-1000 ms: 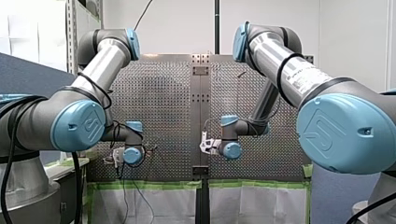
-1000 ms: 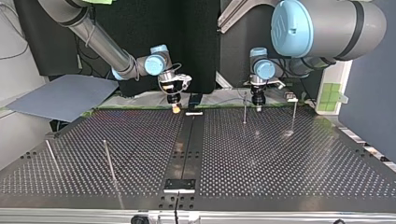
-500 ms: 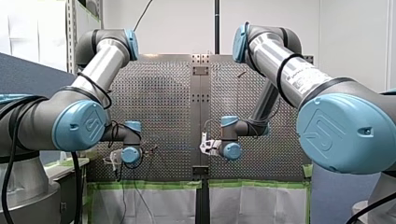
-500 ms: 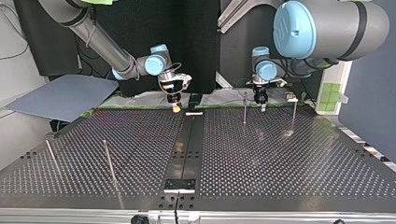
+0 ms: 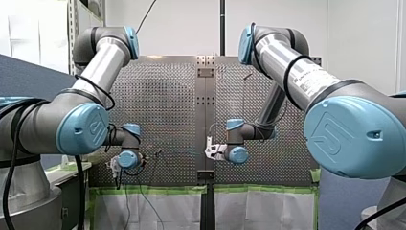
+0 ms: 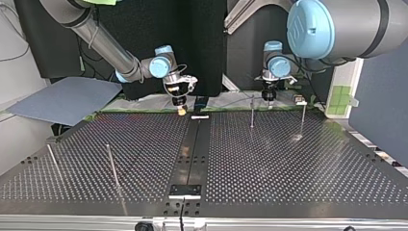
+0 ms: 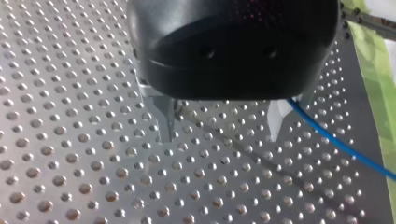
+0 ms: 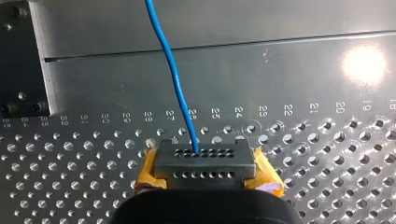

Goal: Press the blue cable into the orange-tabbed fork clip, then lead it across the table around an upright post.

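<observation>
The blue cable (image 8: 173, 70) runs from my right gripper (image 8: 204, 163) out over the plate's centre strip. That gripper's yellow-padded fingers (image 8: 148, 171) are shut on a grey block at the cable's end. In the top view it hangs low at the far edge near the middle (image 6: 181, 109). My left gripper (image 7: 222, 133) is open above the perforated plate, with nothing between its metal fingers (image 7: 164, 122). The cable (image 7: 336, 142) passes just outside one of them. In the top view this gripper (image 6: 268, 99) hovers beside an upright post (image 6: 252, 111). I cannot pick out the orange-tabbed clip.
A second post (image 6: 302, 118) stands at the top view's right, and two more (image 6: 112, 166) (image 6: 52, 161) lean at its left. A small white piece (image 6: 200, 117) lies on the centre strip. Green tape (image 7: 373, 65) marks the plate's edge.
My left gripper has opened, risen and drifted toward the top view's right, away from the post. My right arm has not moved.
</observation>
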Motion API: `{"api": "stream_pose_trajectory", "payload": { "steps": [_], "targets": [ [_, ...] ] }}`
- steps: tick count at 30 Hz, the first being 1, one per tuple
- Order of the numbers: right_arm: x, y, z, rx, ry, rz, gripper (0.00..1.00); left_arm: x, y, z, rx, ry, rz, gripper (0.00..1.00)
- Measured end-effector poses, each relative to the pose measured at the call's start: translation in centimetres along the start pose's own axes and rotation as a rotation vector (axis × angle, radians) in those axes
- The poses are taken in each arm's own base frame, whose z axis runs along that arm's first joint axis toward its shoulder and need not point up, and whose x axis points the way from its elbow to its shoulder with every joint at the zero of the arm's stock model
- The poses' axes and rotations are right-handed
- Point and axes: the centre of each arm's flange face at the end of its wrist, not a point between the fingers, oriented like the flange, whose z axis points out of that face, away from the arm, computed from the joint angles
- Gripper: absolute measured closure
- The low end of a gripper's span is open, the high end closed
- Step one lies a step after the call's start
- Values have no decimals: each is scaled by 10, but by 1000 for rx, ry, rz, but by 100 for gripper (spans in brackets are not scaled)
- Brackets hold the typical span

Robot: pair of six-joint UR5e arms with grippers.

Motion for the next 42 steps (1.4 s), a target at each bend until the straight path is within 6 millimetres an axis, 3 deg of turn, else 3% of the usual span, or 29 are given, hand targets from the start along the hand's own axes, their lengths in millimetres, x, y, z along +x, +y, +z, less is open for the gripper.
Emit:
{"api": "stream_pose_trajectory", "payload": {
  "steps": [19,27,33,42],
  "targets": [
    [-2,0,-1,0,-10,-11,100,32,2,-67,111,78,5,0],
    [-4,0,-1,0,-11,-12,100,33,-4,-77,157,70,15,0],
    [-5,0,-1,-1,-13,-12,100,25,-7,-88,164,45,22,0],
    [-6,0,-2,-2,-16,-12,100,-4,-20,-93,190,14,22,0]
  ]
}}
